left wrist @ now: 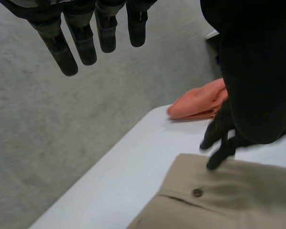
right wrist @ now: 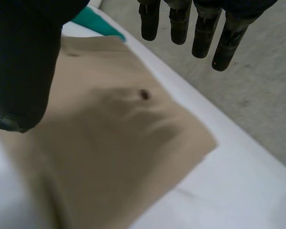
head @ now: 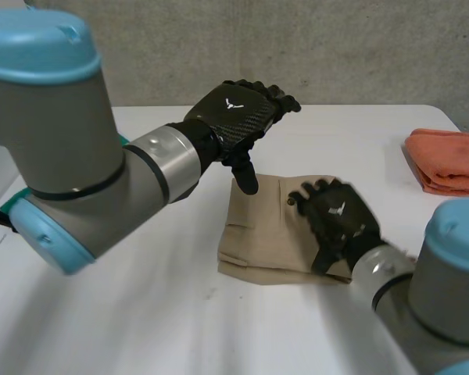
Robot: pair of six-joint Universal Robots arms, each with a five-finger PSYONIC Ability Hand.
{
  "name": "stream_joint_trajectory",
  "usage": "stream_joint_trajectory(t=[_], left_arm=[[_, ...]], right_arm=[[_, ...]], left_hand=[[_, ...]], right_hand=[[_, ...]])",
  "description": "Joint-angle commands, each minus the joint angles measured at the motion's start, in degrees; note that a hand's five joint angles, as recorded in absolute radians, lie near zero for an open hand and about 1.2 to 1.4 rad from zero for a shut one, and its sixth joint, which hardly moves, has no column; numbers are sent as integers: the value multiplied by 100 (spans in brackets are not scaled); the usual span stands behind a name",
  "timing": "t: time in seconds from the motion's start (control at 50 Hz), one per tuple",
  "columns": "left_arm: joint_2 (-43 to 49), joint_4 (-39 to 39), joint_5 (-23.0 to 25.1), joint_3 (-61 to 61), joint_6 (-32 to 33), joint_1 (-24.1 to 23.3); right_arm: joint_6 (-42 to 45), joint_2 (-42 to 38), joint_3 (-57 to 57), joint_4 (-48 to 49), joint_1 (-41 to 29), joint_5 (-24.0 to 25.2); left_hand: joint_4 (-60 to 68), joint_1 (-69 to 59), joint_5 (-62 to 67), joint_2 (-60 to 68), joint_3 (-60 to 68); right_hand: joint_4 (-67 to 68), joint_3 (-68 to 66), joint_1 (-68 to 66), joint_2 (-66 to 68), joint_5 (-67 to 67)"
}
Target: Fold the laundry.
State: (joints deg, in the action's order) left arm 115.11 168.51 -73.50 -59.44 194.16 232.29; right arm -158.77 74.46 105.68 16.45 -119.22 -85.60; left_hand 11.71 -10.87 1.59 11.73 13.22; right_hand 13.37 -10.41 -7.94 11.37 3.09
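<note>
A folded tan garment (head: pixel 258 234) with a small button lies flat in the middle of the white table (head: pixel 141 320). My left hand (head: pixel 238 113) hovers above the garment's far left corner, fingers straight and spread, holding nothing. In the left wrist view its fingers (left wrist: pixel 66 45) hang against the grey beyond the table. My right hand (head: pixel 336 219) is just over the garment's right part, open, with its fingers pointing across the cloth. In the right wrist view its fingers (right wrist: pixel 200 28) stand straight and apart against the grey beyond the table.
A folded orange cloth (head: pixel 447 160) lies at the table's far right edge, also seen as the orange cloth (left wrist: pixel 198 102) beyond the garment. A teal cloth (head: pixel 16 205) peeks out behind my left arm; it lies well to the left of the garment.
</note>
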Motion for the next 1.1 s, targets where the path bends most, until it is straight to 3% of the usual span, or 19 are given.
stream_joint_trajectory(t=[0.02,0.22,0.34,0.52,0.66,0.8,0.9,1.0,1.1], left_arm=[[82,-618,661,328,-334,247],[91,-609,670,267,-352,273],[82,-600,670,249,-361,273],[73,-600,670,205,-370,273],[38,-600,670,179,-370,265],[20,-600,670,170,-361,265],[12,-600,670,170,-352,265],[3,-600,661,170,-361,256],[3,-592,652,170,-361,256]], right_arm=[[-163,-554,497,972,-260,-53],[285,-1249,164,1536,-242,-62],[505,-1417,-100,1554,-225,-36],[514,-1785,-662,1537,-189,-9],[514,-2120,-1190,1449,-111,35],[575,-2015,-1401,1440,451,114],[979,-1979,-1647,1352,1119,508],[1699,-2154,-2339,1063,1988,1350],[1754,-2471,-3456,1018,2482,1994]], left_hand=[[136,-220,148,135,-15],[120,-203,131,118,-31],[103,-187,114,101,-48],[103,-187,114,101,-48],[103,-186,114,101,-48],[86,-170,98,84,-65],[103,-186,114,101,-48],[86,-170,98,84,-65],[86,-170,98,84,-65]], right_hand=[[-337,41,-206,-137,-309],[-317,22,-226,-117,-290],[595,-890,-1138,795,622],[2495,-2790,-3037,2694,2522],[6659,-6954,-7202,6859,6686],[6663,-6959,-7206,6863,6691],[6663,-6959,-7206,6863,6691],[6663,-6959,-7206,6863,6691],[6663,-6959,-7206,6863,6691]])
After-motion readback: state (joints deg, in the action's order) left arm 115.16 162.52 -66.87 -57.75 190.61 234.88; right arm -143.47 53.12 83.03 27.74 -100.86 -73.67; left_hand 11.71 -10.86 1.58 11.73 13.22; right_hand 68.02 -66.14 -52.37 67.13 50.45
